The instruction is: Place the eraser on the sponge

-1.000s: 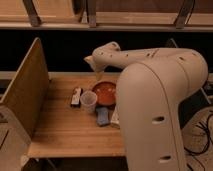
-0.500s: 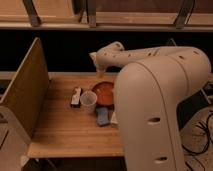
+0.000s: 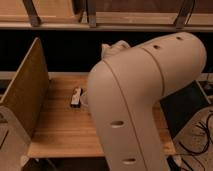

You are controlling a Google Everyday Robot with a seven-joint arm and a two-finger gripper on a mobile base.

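The eraser (image 3: pixel 76 96), a small whitish block with dark parts, lies on the wooden table (image 3: pixel 57 130) left of centre. Just to its right, a sliver of the clear cup (image 3: pixel 84 98) shows at the edge of my arm. The arm's big white shell (image 3: pixel 142 100) fills the middle and right of the camera view, and a lighter link (image 3: pixel 112 50) sticks out at its top. It hides the sponge. My gripper is partly hidden too, its tip poking out above the top of the shell.
An upright wooden panel (image 3: pixel 27 87) walls off the table's left side. A railed shelf (image 3: pixel 100 22) runs across the top over a dark gap. Cables (image 3: pixel 200 137) lie on the floor at the right.
The arm's white shell has swung in much closer and now covers the plate, the sponge and most of the cup. The eraser has not moved.
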